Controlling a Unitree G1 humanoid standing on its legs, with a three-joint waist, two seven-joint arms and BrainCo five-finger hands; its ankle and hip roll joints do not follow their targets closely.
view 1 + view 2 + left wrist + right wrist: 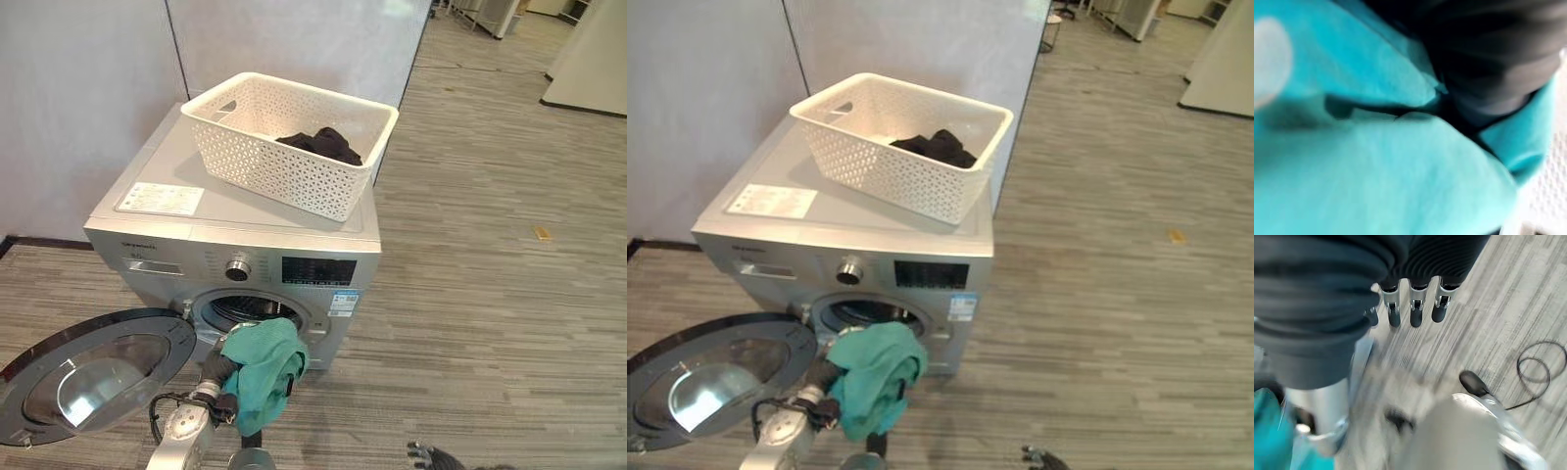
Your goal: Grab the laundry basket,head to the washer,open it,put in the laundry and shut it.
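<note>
Left eye view shows the left hand (217, 377) low before the washer, wrapped in a crumpled teal cloth garment (263, 370) that drapes over it and hides the fingers, so how tightly it grips I cannot tell; the cloth hangs from it, presumably carried for loading. Just beyond the hand gapes the round drum opening (247, 311) of the silver front-loading washing machine (196, 257), and beside the hand its round glass door (93, 373) is swung wide to give access. Above, on the lid, rests the white perforated plastic laundry basket (284, 162), parked within reach, holding dark clothes (321, 144). The right hand (1413, 308) hangs idle over the floor, fingers relaxed, empty.
</note>
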